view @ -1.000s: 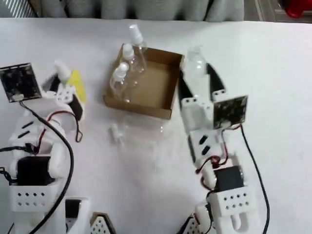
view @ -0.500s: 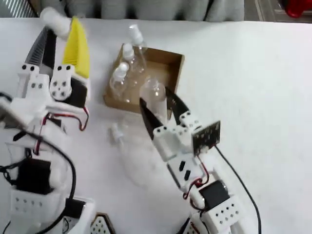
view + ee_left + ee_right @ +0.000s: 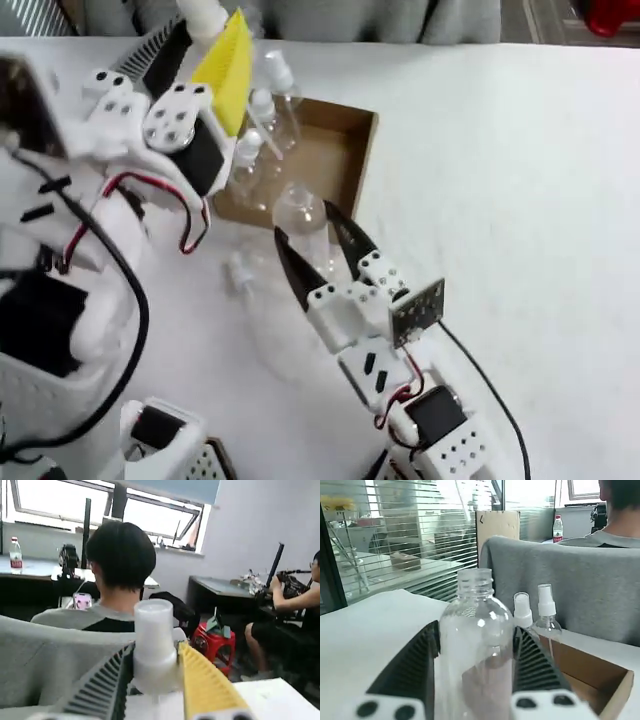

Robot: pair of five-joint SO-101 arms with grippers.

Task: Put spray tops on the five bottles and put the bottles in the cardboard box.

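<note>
My right gripper (image 3: 305,222) is shut on a clear bottle (image 3: 300,212) with an open neck, held upright just in front of the cardboard box (image 3: 345,165). The right wrist view shows this bottle (image 3: 476,650) between the black fingers (image 3: 420,665). My left gripper (image 3: 205,22), raised over the box's left side, is shut on a white spray top (image 3: 203,12). In the left wrist view the spray top (image 3: 154,640) sits between a black and a yellow finger (image 3: 202,685). Three capped bottles (image 3: 262,110) stand at the box's left side; two capped bottles (image 3: 546,611) are behind the held one.
A spray top (image 3: 240,270) lies on the white table in front of the box, near crumpled clear plastic (image 3: 275,340). The left arm's body (image 3: 70,260) takes up the table's left side. The table to the right (image 3: 520,150) is bare. A person sits behind the table (image 3: 120,570).
The left arm has lifted the spray top and swung it toward the box. The right gripper has carried the bottle from the box's right side to its front edge.
</note>
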